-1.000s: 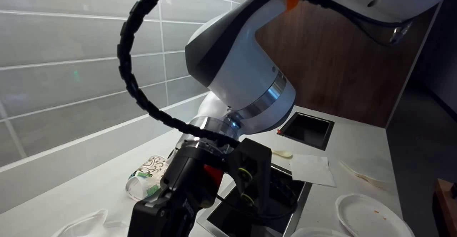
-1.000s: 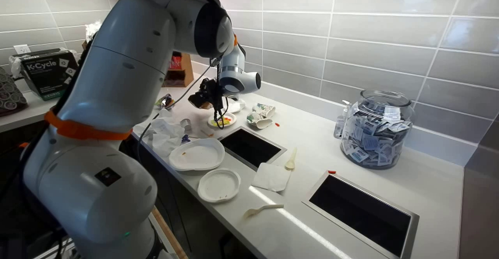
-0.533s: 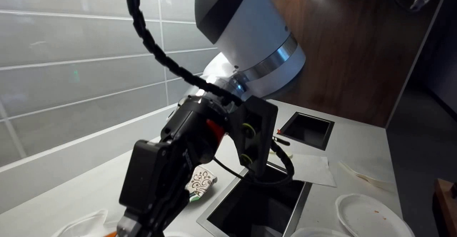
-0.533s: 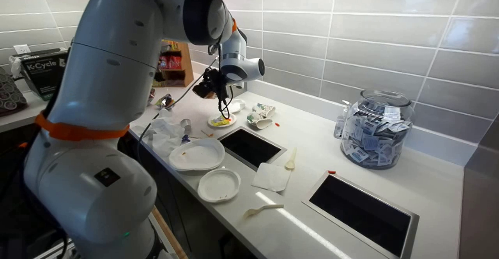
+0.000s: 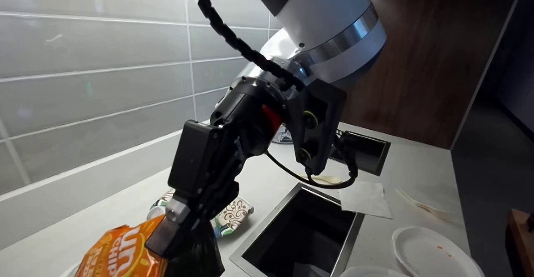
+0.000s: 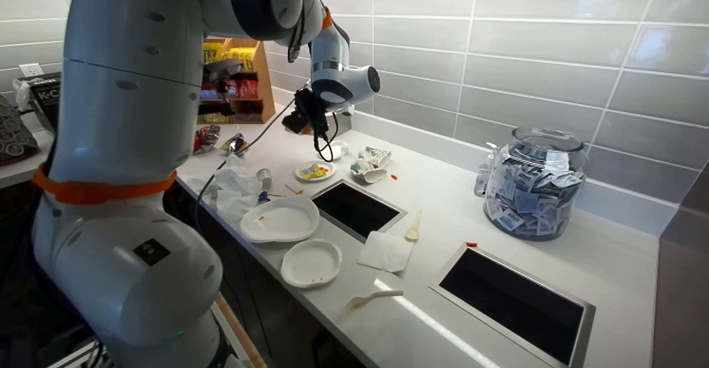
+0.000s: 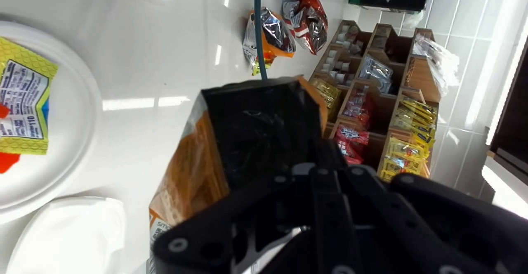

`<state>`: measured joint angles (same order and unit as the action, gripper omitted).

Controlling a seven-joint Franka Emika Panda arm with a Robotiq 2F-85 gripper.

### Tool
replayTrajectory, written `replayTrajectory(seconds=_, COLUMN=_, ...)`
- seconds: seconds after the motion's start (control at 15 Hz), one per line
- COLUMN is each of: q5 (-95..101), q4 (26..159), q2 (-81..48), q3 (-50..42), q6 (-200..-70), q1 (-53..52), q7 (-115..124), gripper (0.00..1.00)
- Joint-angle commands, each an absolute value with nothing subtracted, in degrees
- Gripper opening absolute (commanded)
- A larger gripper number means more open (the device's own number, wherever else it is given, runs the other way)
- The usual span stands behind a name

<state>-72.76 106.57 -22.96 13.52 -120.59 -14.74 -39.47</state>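
My gripper (image 7: 326, 150) is shut on an orange chip bag (image 7: 198, 171) and holds it above the white counter. The bag's dark side faces up in the wrist view. In an exterior view, the gripper (image 5: 167, 239) points down and left, with the orange, lettered front of the bag (image 5: 119, 252) behind its finger. In an exterior view, the gripper (image 6: 302, 119) is small and the bag is mostly hidden. Below is a white plate (image 7: 88, 142) with a yellow wrapper (image 7: 24, 100) and red bits. A white container (image 7: 70, 237) lies beside it.
A steel-rimmed bin opening (image 5: 250, 250) is in the counter; another (image 6: 587, 329) is farther along. Paper cups (image 6: 371, 173), a napkin (image 6: 385, 250), empty plates (image 6: 313, 262), spoons (image 6: 371, 297) and a glass jar (image 6: 534, 190) stand around. A wooden organizer (image 7: 371, 84) and crumpled bags (image 7: 307, 18) are nearby.
My gripper has risen and moved slightly right in both exterior views. The orange bag, unseen a second ago in an exterior view, now shows in its lower left. The gripper stays shut on it.
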Motion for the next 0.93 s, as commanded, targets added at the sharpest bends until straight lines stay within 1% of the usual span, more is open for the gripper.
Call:
replayTrajectory(seconds=0.0, q5=-72.6, q4=106.6, q2=-22.9, q3=13.5, q6=-120.6, q1=-14.7, q7=-39.3, gripper=0.01)
replayTrajectory(seconds=0.6, q5=-72.6, q4=110.7, q2=-16.2, q3=10.1, q6=-128.4, q1=-11.8, q7=-39.8, gripper=0.0)
replayTrajectory(seconds=0.87, q5=-71.0, q4=113.4, q2=-13.0, q3=8.5, q6=-128.9, q1=-10.0, q7=-39.1, gripper=0.0)
